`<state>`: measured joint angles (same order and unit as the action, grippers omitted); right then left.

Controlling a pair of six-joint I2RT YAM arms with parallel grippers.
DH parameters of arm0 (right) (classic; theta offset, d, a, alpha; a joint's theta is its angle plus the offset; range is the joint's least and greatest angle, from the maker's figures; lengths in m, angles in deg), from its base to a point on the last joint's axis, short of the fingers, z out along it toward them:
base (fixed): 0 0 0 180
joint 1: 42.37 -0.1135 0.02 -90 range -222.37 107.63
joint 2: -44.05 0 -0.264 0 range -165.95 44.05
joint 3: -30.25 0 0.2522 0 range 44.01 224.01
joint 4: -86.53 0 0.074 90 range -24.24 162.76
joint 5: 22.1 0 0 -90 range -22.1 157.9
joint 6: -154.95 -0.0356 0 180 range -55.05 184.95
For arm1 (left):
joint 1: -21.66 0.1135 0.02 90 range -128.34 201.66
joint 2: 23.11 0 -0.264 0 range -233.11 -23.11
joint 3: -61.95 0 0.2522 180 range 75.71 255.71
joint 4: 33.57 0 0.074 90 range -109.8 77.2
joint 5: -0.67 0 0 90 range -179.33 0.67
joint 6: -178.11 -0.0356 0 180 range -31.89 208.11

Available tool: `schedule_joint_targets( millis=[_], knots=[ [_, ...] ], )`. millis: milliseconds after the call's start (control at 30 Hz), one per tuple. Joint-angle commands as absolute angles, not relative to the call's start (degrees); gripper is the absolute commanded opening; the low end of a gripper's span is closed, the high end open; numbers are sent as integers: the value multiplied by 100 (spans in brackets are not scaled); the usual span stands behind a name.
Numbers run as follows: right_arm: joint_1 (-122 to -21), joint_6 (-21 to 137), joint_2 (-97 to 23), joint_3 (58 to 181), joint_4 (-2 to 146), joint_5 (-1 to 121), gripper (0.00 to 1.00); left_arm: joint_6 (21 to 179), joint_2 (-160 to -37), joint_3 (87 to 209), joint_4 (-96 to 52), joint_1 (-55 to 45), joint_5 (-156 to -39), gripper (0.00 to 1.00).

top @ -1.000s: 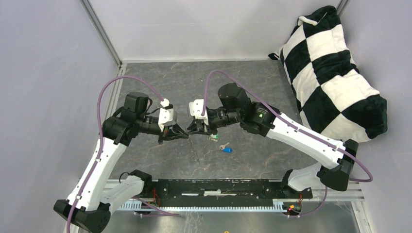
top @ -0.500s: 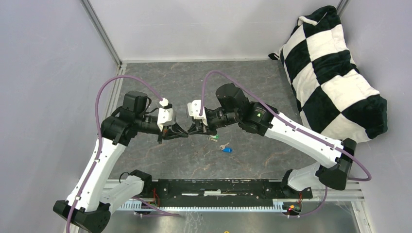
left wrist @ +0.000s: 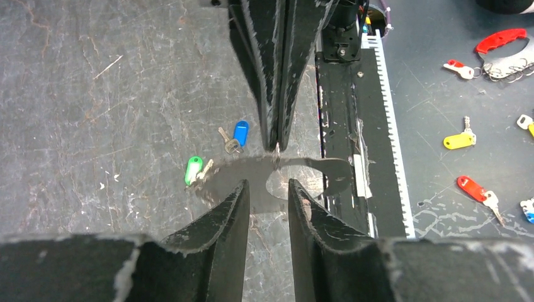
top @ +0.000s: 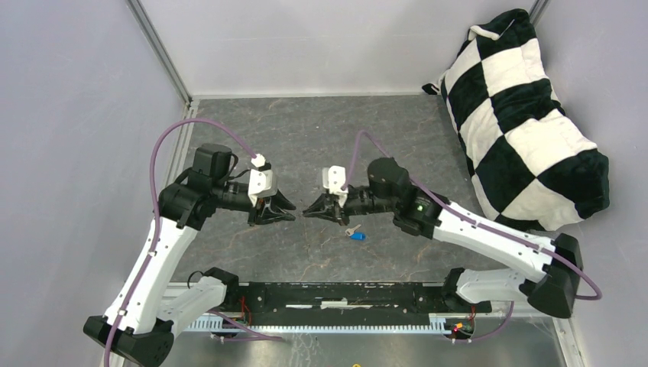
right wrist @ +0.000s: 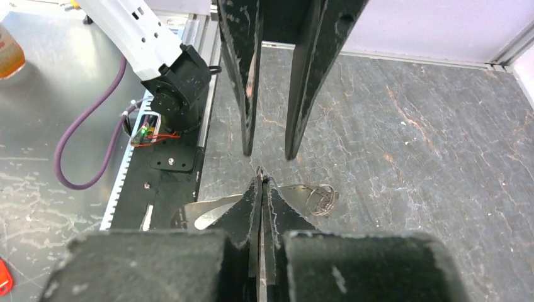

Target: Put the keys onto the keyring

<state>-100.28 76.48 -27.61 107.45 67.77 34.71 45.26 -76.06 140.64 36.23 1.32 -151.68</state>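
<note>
One second ago the tips met; now the left gripper (left wrist: 267, 184) is released and the right gripper (left wrist: 276, 145), drawn back, is clenched, a silver speck at its tips. Beneath, near the middle of the table (top: 306, 145), lie the green key (left wrist: 193, 170) and the blue key (left wrist: 240, 132); the thin keyring (right wrist: 321, 200) is pinched in the right gripper. Keys: light, stiff, slippery; pinch the plastic heads.

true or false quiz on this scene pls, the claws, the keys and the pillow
1. The left claw is open. True.
2. The right claw is wide open. False: its jaws are pressed together.
3. The blue key lies on the table. True.
4. The left claw holds the green key. False: it lies on the table, near the blue key.
5. The checkered pillow is on the left. False: it is on the right.
</note>
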Motion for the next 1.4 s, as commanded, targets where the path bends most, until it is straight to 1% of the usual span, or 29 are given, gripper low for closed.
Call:
schedule_joint_targets(
  millis=[0, 100, 233, 367, 500, 600, 767, 933, 1067, 1367],
  knots=[
    [-10038, 6645, -1975, 9806, 9181, 3861, 1, 4978, -7436, 14084, 3565, 126, -15174, 36],
    [-10037, 6190, -1705, 9246, 10118, 3966, 1, 5422, -7246, 13828, 3172, 127, -15247, 36],
    [-10033, 5803, -1615, 8894, 10753, 4091, 1, 6127, -7031, 13453, 2345, 126, -15324, 35],
    [-10035, 5396, -1594, 8525, 11544, 4168, 1, 6658, -7042, 13364, 1766, 126, -15592, 35],
    [-10037, 5088, -1627, 8211, 12215, 4298, 1, 7273, -7049, 13354, 1087, 128, -15734, 39],
    [-10033, 4869, -1715, 8062, 12663, 4320, 1, 7408, -7060, 13363, 982, 126, -15905, 43],
    [-10040, 4531, -1882, 7881, 13334, 4337, 1, 7395, -7007, 13259, 981, 126, -16005, 43],
    [-10046, 4414, -2069, 7978, 13513, 4244, 1, 7351, -6995, 13215, 986, 128, -16069, 44],
    [-10063, 4412, -2158, 8005, 13586, 4274, 1, 7339, -7047, 13338, 981, 126, -16167, 48],
    [-10151, 4479, -2335, 8031, 13613, 4347, 1, 7573, -7001, 13320, 762, 127, -16236, 48]
  ],
)
